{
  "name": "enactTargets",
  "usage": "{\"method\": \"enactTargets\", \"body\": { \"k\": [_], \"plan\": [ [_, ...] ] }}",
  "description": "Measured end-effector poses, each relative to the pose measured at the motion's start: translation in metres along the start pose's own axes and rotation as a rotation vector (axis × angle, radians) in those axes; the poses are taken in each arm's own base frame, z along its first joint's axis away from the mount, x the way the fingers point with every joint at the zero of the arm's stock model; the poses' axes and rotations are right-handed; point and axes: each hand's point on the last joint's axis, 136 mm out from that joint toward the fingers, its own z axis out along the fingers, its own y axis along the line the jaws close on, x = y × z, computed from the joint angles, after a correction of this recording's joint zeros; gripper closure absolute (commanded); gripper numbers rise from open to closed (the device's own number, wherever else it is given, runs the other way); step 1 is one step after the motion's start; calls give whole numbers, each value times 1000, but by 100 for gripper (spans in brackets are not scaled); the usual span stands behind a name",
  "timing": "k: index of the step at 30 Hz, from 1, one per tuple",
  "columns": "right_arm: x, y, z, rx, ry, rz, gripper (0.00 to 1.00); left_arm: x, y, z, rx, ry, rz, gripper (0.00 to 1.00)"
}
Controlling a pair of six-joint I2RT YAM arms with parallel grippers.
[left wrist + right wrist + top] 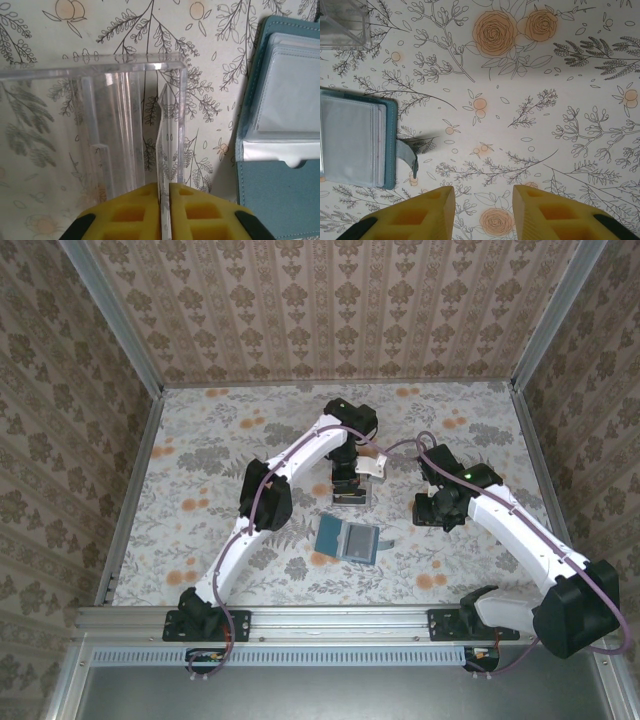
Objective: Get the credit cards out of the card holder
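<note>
Card holder — far side cropped

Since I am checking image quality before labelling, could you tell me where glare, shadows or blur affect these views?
Left wrist: glare streaks on the clear plastic piece, and the left hand looks slightly soft, close to the lens. Right wrist: sharp; the strap of the card holder throws a dark shadow. Top external: even light, soft shadows on the table.

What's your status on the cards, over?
Left gripper nearly closed at clear plastic box, hold unclear. Right gripper open, empty, over the table. Wallet lies open. Nothing blocking it.
</note>
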Motion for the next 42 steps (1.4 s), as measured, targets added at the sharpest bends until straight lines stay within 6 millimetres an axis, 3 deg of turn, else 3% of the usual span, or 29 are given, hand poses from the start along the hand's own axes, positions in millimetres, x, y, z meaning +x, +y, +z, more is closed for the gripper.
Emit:
{"method": "enactTargets", "body": {
  "k": [4,11,25,32,42],
  "plan": [
    [0,0,1,1,2,0,64,3,3,-2,-23,18,7,68],
    [0,0,1,1,3,0,64,5,16,-7,-95,42,15,66],
    [1,3,3,-19,9,4,64,-8,28,-59,-281,-31,1,67],
    [9,18,15,-107,36,26,64,-3,24,-74,-346,-113,-197,69],
    [5,47,13,-273,43,47,64,16,-1,-93,-449,-374,-610,70]
  ]
}}
